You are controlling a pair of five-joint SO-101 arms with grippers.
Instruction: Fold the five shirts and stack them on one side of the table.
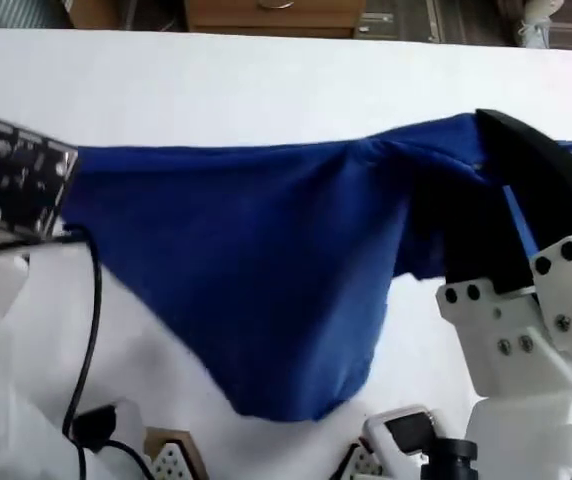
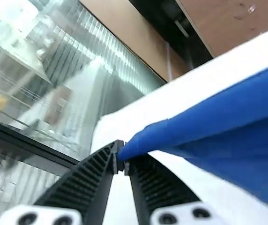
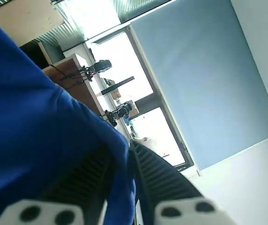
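Note:
A blue shirt (image 1: 266,270) hangs stretched above the white table (image 1: 266,90), held up at both ends and sagging to a point in the middle. My left gripper (image 2: 121,158) is shut on one pinched corner of the blue shirt (image 2: 227,122); its arm is at the left of the high view. My right gripper (image 3: 128,154) is shut on the other end, with the blue shirt (image 3: 26,122) draped over one finger. The right arm's black finger (image 1: 526,190) shows at the right of the high view, partly wrapped by cloth.
A circuit board (image 1: 11,175) on the left arm and a black cable (image 1: 91,320) hang at the left. White arm bodies (image 1: 536,340) stand at the front right. A wooden cabinet (image 1: 276,15) lies beyond the table's far edge.

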